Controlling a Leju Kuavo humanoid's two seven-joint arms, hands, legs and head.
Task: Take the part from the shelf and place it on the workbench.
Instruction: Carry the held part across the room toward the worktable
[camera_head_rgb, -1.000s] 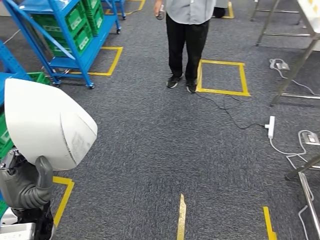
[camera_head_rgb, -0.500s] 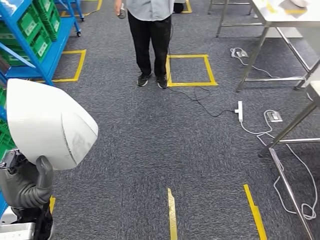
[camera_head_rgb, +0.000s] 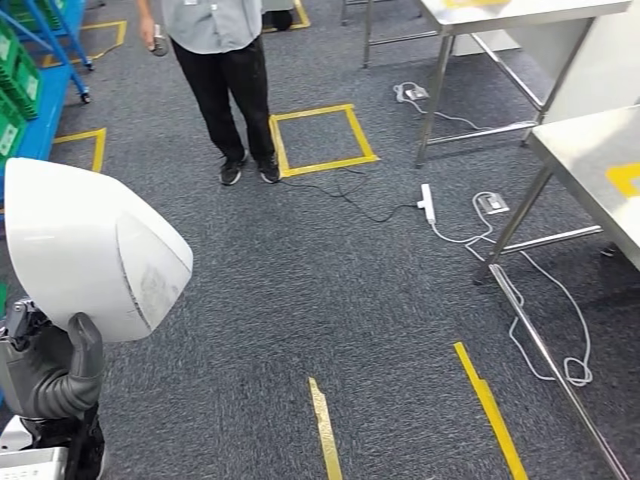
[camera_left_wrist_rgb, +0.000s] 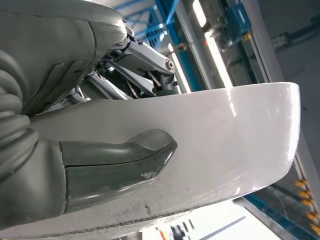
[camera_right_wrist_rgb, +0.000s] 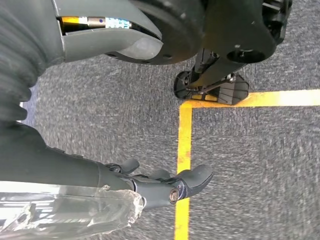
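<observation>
At lower left of the head view, the white part (camera_head_rgb: 90, 245), a large smooth rounded shell, was held up in front of the robot's body by the left hand (camera_head_rgb: 53, 370). Grey thumb (camera_head_rgb: 87, 345) lay against the shell's underside; in the left wrist view the thumb (camera_left_wrist_rgb: 117, 162) pressed flat on the shell (camera_left_wrist_rgb: 211, 145) w/ the darker fingers (camera_left_wrist_rgb: 143, 55) wrapped over the opposite face, i.e. clamped on the part. Right hand (camera_right_wrist_rgb: 158, 185) hung over the carpet, holding nothing, fingers lying close together and nearly straight, above a yellow tape line (camera_right_wrist_rgb: 184, 165).

Surroundings, head view: grey carpet (camera_head_rgb: 302, 290) w/ yellow tape marks, incl. a square outline (camera_head_rgb: 321, 140). A person (camera_head_rgb: 219, 80) in dark trousers and grey shirt stood just beside that square, a small object in one hand. Workbench (camera_head_rgb: 596, 165), metal-topped, at right, well apart from the part; a second table behind it. White power strip (camera_head_rgb: 428, 203) and cables lay on the floor near the bench legs. Blue shelf w/ green bins (camera_head_rgb: 23, 80) at far left.
</observation>
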